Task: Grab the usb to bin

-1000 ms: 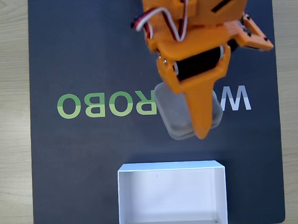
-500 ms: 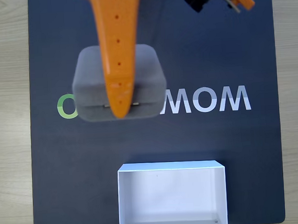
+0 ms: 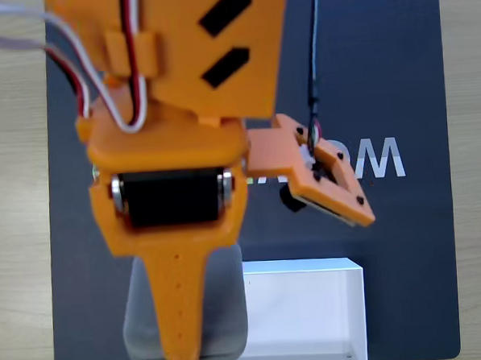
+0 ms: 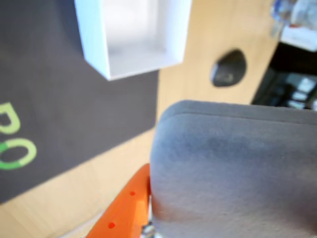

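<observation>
We've got the flat grey rounded-square pad point(image 3: 223, 310) clamped in the orange two-finger gripper point(image 3: 185, 356), so we should swing toward 3 o'clock over the shallow white rectangular box point(image 3: 310, 267) before letting go.

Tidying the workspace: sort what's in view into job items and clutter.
Job:
- grey usb pad, held in the orange gripper
- white bin

Lying about:
- dark mat with lettering
- dark rounded object on the wooden table
</observation>
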`<action>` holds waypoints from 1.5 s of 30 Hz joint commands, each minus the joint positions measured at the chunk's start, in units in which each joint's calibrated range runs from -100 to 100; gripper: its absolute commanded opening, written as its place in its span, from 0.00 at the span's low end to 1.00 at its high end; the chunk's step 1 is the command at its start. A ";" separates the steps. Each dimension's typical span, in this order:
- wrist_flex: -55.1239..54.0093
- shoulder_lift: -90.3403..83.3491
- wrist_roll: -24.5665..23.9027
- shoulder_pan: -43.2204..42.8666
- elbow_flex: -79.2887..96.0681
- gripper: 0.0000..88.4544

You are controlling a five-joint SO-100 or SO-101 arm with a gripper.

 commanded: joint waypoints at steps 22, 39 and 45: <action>6.33 38.53 -4.32 -10.01 -38.33 0.11; 7.03 39.12 -3.96 -9.67 -38.24 0.23; 7.03 39.04 -3.85 -9.67 -38.24 0.27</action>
